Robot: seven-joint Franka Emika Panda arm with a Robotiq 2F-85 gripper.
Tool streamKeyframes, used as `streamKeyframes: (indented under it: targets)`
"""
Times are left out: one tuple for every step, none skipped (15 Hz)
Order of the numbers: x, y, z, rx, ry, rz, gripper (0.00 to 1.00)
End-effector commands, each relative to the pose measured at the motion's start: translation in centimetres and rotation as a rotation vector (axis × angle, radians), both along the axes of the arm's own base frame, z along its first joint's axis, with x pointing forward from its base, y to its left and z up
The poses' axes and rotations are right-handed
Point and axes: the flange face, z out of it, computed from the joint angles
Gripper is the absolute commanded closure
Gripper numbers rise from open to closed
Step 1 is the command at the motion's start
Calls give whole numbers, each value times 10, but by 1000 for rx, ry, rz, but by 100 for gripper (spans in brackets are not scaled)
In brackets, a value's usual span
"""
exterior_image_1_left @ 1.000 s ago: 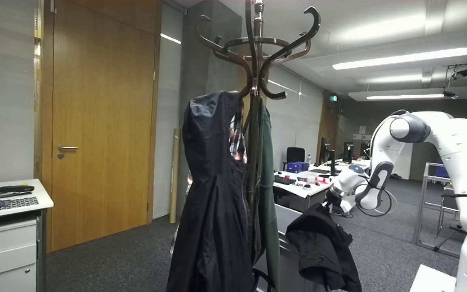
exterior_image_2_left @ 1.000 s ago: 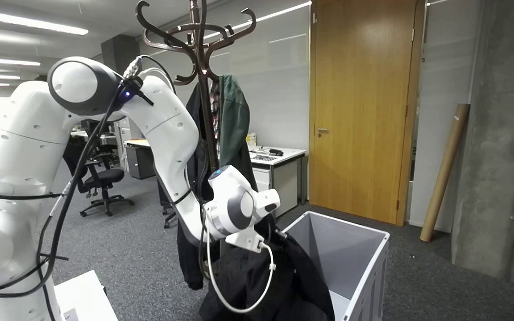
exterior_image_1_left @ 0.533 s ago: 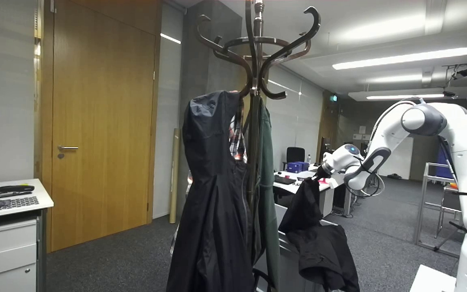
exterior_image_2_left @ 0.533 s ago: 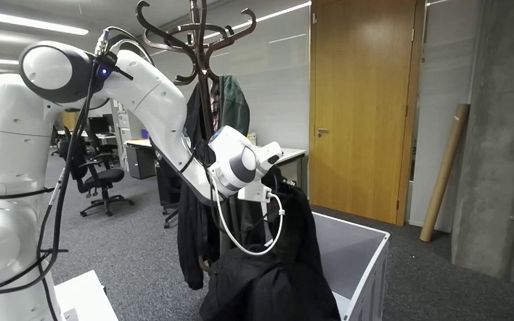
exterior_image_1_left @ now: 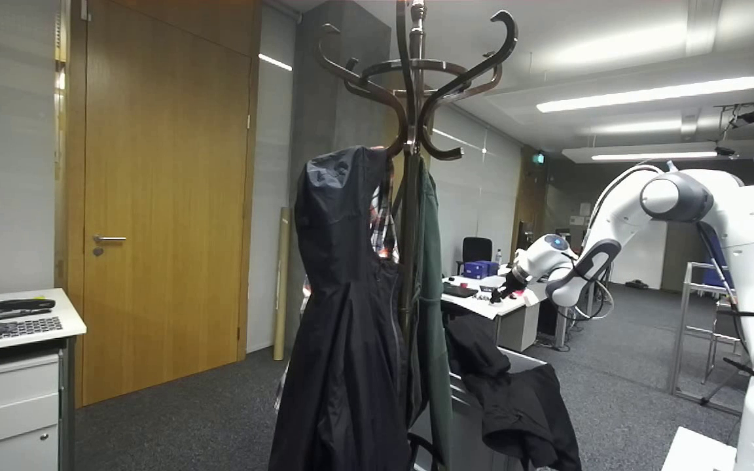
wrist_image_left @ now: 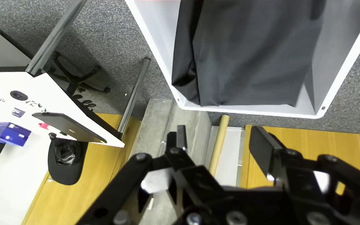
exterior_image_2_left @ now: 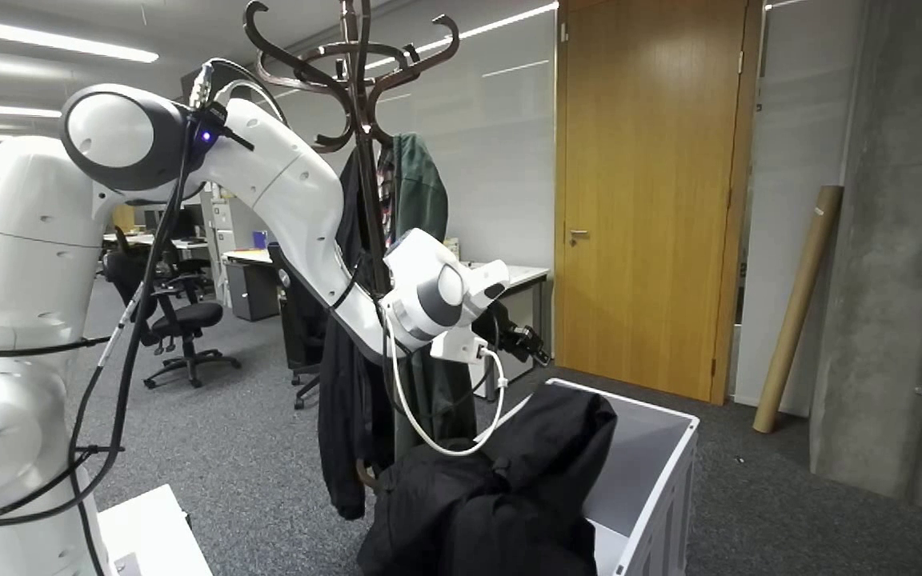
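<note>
**One coat stand (exterior_image_1_left: 412, 144), three garments (exterior_image_1_left: 351, 281) hung!**

On the stand they are picked out: one black and hooded, one plaid, one green! Near the stand, one grey crate (exterior_image_2_left: 653, 448) and one heap of black cloth (exterior_image_2_left: 525, 496) are counted. Apart from the stand, one robot arm (exterior_image_2_left: 289, 180) and one gripper (wrist_image_left: 219, 137) are tallied, and now, well apart from it, one wooden door (exterior_image_2_left: 645, 240), one cardboard tube (exterior_image_2_left: 799, 312) and at least two blue boxes (exterior_image_1_left: 474, 270) are added!

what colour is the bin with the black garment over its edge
Grey; the bin shows best in an exterior view.
</note>
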Motion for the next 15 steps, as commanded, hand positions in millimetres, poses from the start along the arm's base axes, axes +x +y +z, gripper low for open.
streamKeyframes:
  targets:
    - [-2,4,-7,12,22,-17,9]
    - [-6,5,-11,17,29,-14,1]
    - [-13,9,-19,30,44,-7,0]
    - [-19,12,-26,39,60,-9,0]
    - [-29,16,-37,47,92,-9,0]
    - [-41,20,-51,57,137,-21,0]
    - [-54,23,-64,65,174,-20,0]
    - [-68,24,-78,63,213,-15,0]
    - [-81,25,-91,66,247,-7,0]
    - [-93,24,-100,72,274,-19,0]
    - [-107,25,-111,82,307,-25,0]
    - [-118,22,-118,92,328,-45,0]
    - [-128,20,-125,100,350,-65,0]
    - [-139,17,-132,109,369,-82,0]
    - [-148,15,-139,120,384,-92,0]
